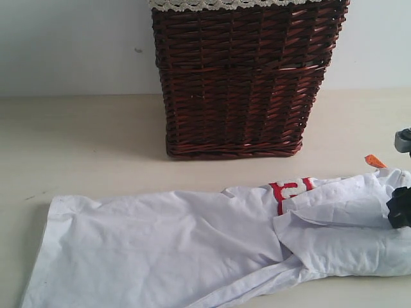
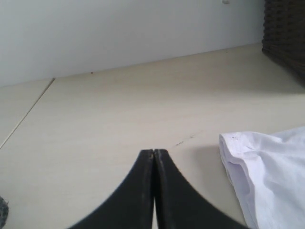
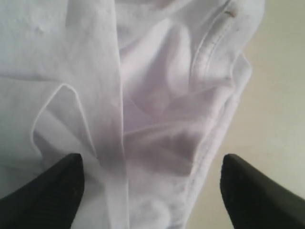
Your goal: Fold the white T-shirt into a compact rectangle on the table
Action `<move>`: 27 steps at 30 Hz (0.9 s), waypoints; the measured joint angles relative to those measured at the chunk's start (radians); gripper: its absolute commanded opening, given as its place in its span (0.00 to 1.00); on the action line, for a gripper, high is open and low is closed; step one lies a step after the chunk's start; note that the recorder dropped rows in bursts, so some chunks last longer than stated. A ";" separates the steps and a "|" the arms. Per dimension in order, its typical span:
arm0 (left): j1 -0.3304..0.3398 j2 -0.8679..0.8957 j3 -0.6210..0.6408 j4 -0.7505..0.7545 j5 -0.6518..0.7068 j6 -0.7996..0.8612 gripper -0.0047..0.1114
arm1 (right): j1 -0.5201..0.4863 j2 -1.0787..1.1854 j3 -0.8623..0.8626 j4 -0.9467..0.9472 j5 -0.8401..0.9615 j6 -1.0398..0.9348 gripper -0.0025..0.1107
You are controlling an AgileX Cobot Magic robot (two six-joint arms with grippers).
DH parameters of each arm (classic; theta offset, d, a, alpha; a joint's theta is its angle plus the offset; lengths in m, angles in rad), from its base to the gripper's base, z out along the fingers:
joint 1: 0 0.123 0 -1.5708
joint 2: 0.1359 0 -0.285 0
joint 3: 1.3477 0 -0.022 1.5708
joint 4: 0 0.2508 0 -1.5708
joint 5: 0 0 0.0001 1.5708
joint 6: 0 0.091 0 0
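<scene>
Your white T-shirt (image 1: pixel 192 250) lies spread across the near part of the table (image 1: pixel 83 141). It is soft, wrinkled cotton, and its right-hand end is folded back on itself in a loose flap. A strip of red patch (image 1: pixel 277 190) peeks out at the fold, and a small orange tag (image 1: pixel 375 161) sticks out near the far right edge. Your right gripper (image 3: pixel 151 179) hangs over that bunched end with its jaws wide apart, clasping nothing; a ribbed seam curves through the cloth beneath it. Your left gripper (image 2: pixel 154 155) is pressed closed and empty over the bare matte table, just beside the shirt's hemmed edge. Behind the shirt, and apart from it, stands a dark brown wicker basket (image 1: pixel 244 83), tightly woven, with cream lace trim (image 1: pixel 225 4) along its rim, against a plain pale wall (image 1: pixel 64 38).
</scene>
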 measured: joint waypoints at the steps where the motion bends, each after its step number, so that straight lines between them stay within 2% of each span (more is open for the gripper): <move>1: 0.000 0.000 0.000 0.000 0.000 0.000 0.05 | 0.000 0.000 0.000 0.000 -0.003 0.000 0.69; 16: 0.000 0.000 0.000 0.000 0.000 0.000 0.05 | 0.000 0.130 -0.008 0.002 -0.013 0.073 0.69; 18: 0.000 0.000 0.000 0.000 0.000 0.000 0.05 | 0.000 0.142 -0.010 0.002 -0.007 0.075 0.67; 20: 0.000 0.000 0.000 0.000 0.000 0.000 0.05 | -0.002 0.152 -0.019 0.002 -0.001 0.075 0.56; 24: 0.000 0.000 0.000 0.000 0.000 0.000 0.05 | -0.004 0.170 -0.032 0.015 -0.014 0.078 0.26; 27: 0.000 0.000 0.000 0.000 0.000 0.000 0.05 | -0.004 0.174 -0.034 0.039 -0.026 0.079 0.09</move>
